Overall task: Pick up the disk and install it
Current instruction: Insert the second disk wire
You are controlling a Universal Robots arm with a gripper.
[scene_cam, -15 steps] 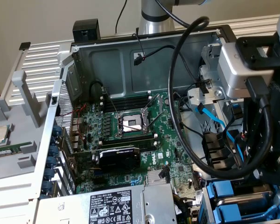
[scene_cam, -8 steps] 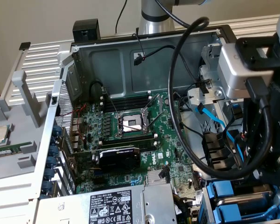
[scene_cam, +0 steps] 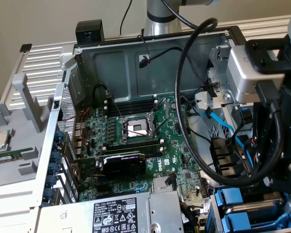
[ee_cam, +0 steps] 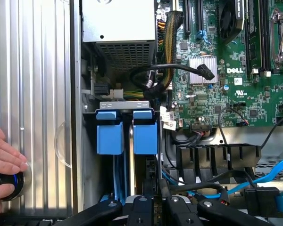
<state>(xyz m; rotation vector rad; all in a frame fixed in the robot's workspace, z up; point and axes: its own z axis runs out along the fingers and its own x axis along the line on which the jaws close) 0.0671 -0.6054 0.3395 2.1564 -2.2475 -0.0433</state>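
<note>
You are hovering the jaws (ee_cam: pixel 155 188), nearly pressed together, over the bay (ee_cam: pixel 125 106), with the blue-framed disk (ee_cam: pixel 145 136) sitting edge-on straight ahead, its long axis running directly away from them.

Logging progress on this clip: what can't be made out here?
Exterior view: blue drive frames partly behind the arm, cut by the bottom edge.
Wrist view: what those frames carry, sunk in the bay.
Wrist view: person's hand, cut by the picture's edge.
</note>
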